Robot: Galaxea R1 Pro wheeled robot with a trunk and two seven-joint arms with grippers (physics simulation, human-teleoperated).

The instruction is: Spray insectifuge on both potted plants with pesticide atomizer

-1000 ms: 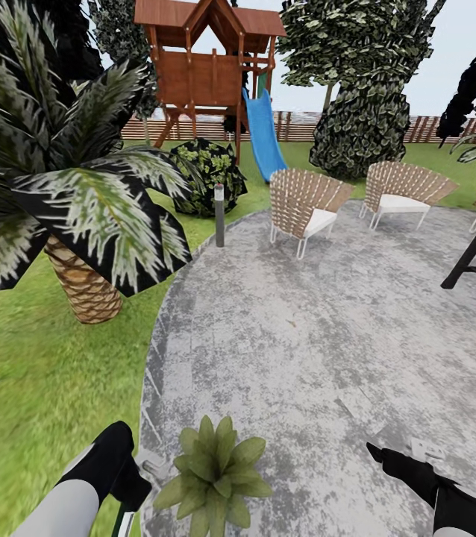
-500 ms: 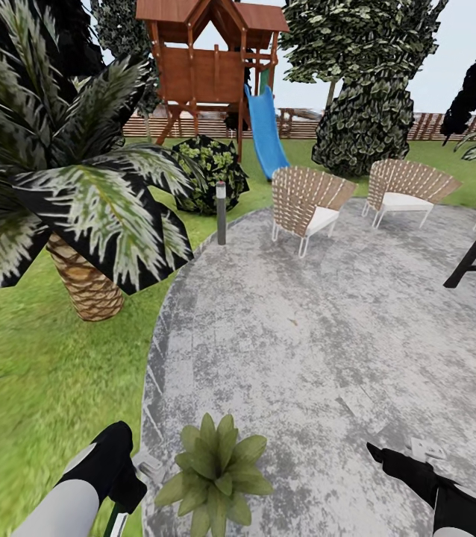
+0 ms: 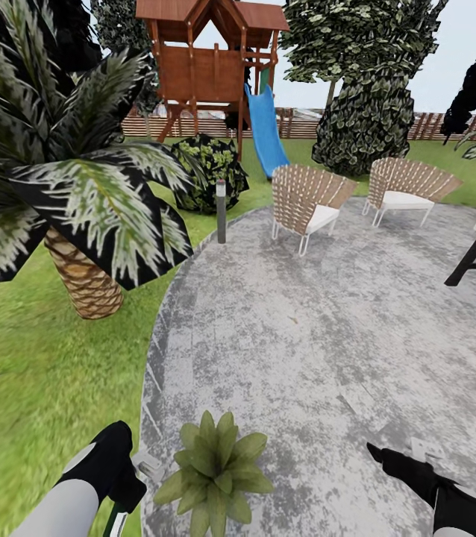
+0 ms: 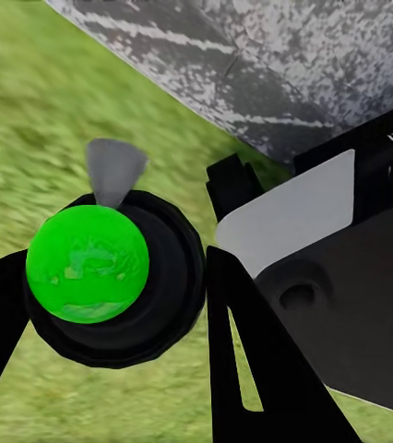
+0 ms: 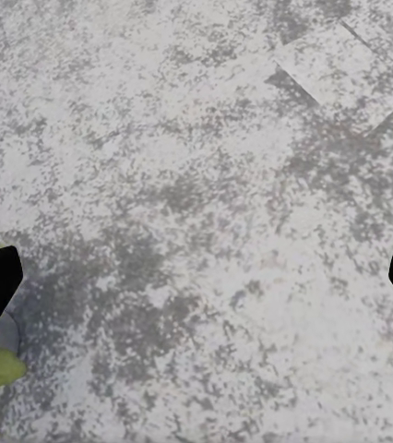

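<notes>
Where mottled grey paving (image 3: 320, 350) meets lawn (image 3: 36, 388), a rosette plant (image 3: 214, 468) spreads pointed dull-green leaves. Left pincer (image 4: 113, 305) grips the sprayer (image 4: 104, 268), round, black, green-capped; right pincer (image 5: 196, 286) gapes wide.

1. A potted plant (image 3: 214, 470) sits on the paved patch (image 3: 320, 335), near its left edge.
2. The palm (image 3: 66, 186) stands on the lawn (image 3: 36, 373), left of the patch.
3. Three chairs (image 3: 309, 205) stand at the patch's far side.

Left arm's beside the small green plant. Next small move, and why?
Probably swing the left gripper slightly toward the potted plant and aim: the pesticide atomizer sits between its fingers, but over grass, so spray would likely miss.
</notes>
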